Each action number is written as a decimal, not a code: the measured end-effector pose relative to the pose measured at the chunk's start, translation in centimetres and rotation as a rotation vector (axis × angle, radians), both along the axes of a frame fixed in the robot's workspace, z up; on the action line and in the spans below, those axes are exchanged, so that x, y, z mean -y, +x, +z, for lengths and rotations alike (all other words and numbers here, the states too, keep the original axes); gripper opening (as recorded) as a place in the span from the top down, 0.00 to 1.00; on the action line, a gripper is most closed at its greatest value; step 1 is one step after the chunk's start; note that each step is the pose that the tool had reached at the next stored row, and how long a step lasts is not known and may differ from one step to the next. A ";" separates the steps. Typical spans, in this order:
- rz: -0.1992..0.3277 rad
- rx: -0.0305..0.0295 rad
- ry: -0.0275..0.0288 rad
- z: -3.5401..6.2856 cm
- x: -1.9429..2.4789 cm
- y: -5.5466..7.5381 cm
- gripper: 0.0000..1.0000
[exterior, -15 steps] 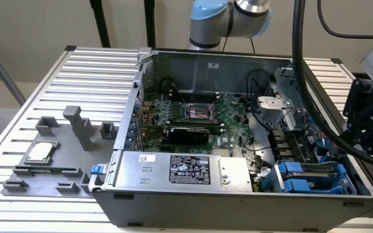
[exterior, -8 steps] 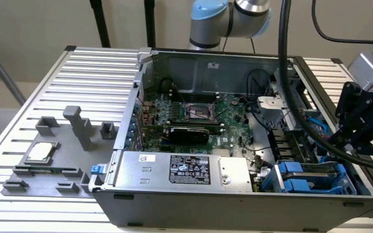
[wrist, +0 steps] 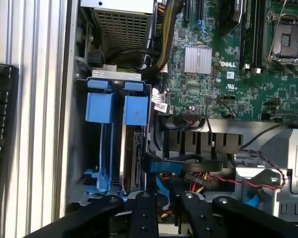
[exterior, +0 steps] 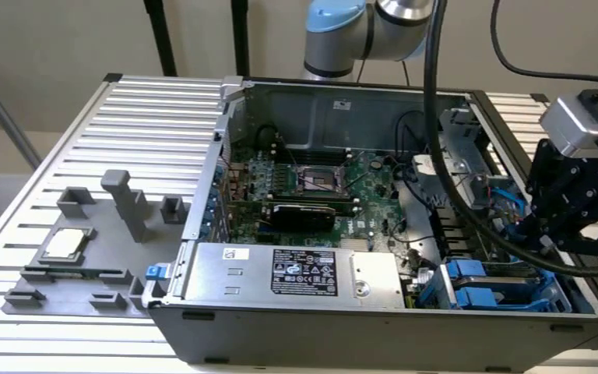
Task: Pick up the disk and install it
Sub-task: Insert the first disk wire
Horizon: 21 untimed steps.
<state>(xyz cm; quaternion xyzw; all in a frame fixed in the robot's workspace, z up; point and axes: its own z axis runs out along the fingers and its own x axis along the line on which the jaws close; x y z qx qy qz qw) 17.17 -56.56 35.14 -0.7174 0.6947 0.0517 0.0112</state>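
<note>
– Over the drive cage (wrist: 75, 144) we find the pincer (exterior: 543, 234), hanging just above it, fingers (wrist: 144, 213) shut and nothing between them.
– Closed and empty, we agree. Where's the disk?
– Inside the cage! We see the disk (wrist: 132, 158) standing on edge in the slot on the motherboard (wrist: 228, 74) side, its blue tab up at the cage's mouth.
– And we've got a second blue frame (wrist: 100, 106) just beside it, in the cage's other slot.
– Right, and neither one sits between the pincer's fingers.
– We spot a blue cable (wrist: 188, 166) lying just outside the cage, on the disk's side.
– And next to the cage sits the silver power supply (exterior: 289, 273), all of it inside the open case (exterior: 382, 331) on the slatted bench (exterior: 143, 101).
</note>
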 end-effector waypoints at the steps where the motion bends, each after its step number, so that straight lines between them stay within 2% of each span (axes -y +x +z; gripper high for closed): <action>1: 0.000 0.0000 -0.0002 -0.12 -0.14 -0.2 1.00; 4: 0.000 0.0000 -0.0024 -0.33 -0.78 -0.7 1.00; 5: 0.001 0.0000 -0.0028 -0.36 -0.95 -1.0 0.00; 7: 0.002 0.0000 -0.0037 -0.40 -1.12 -1.7 0.00; 10: 0.004 0.0000 -0.0037 -0.41 -1.12 -2.8 0.00; 13: 0.004 0.0000 -0.0038 -0.41 -0.76 -3.6 0.00; 15: 0.004 0.0000 -0.0039 -0.41 -0.18 -3.7 0.00; 18: 0.004 -0.0001 -0.0033 -0.36 1.06 -3.7 0.00; 21: 0.004 -0.0006 -0.0026 -0.23 2.12 -3.7 0.00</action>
